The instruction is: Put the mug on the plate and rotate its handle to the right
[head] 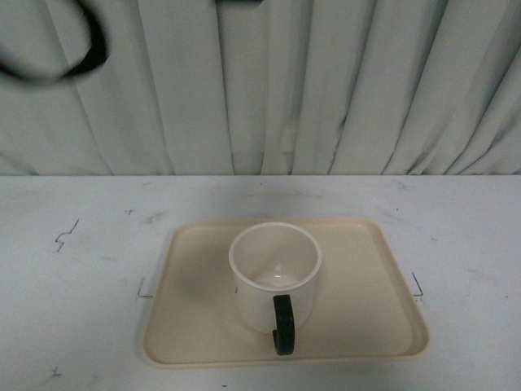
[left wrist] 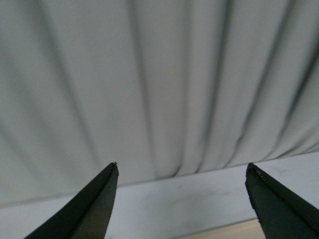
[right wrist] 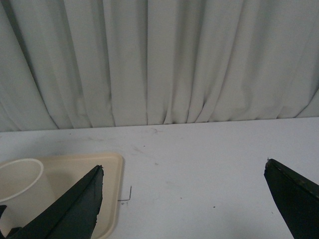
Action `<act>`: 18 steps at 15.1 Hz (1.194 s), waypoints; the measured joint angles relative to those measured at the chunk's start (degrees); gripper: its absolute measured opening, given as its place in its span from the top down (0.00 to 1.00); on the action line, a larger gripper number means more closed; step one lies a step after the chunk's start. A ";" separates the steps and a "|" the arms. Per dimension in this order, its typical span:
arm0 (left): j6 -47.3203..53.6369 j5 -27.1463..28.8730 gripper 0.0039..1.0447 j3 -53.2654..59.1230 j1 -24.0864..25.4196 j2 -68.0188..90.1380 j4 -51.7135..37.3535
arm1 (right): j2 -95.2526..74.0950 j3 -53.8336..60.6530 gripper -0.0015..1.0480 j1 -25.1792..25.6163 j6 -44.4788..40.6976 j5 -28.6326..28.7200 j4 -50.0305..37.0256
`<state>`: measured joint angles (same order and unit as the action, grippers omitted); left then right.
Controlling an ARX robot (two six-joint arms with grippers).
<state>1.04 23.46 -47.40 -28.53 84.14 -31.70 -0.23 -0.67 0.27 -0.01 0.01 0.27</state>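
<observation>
The cream-white mug stands upright in the middle of the beige plate. Its black loop handle points toward the camera, at the plate's near rim. The smiley face does not show. Only blurred dark parts of my left arm show at the top of the front view. My left gripper is open and empty, held above the table, with a sliver of the plate below it. My right gripper is open and empty to the right of the plate. The mug shows in the right wrist view beside one finger.
A pale grey-white table carries small black corner marks around the plate. A pleated grey curtain hangs behind it. A black cable loop hangs at the upper left.
</observation>
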 joint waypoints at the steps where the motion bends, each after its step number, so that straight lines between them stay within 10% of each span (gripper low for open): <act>1: -0.44 1.18 0.37 8.74 2.89 -1.05 -6.80 | 0.00 0.00 0.06 0.00 0.00 -0.07 0.00; 6: -0.74 -8.48 0.98 30.14 13.31 -18.23 -15.93 | 0.00 0.00 0.06 0.00 0.00 0.00 -0.04; 18: -1.01 -23.37 0.99 46.90 28.65 -46.58 -4.00 | 0.00 0.00 0.06 -0.04 0.00 0.02 -0.04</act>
<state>0.03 0.10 -0.49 0.12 37.56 -35.70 -0.23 -0.67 0.23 -0.01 0.03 0.23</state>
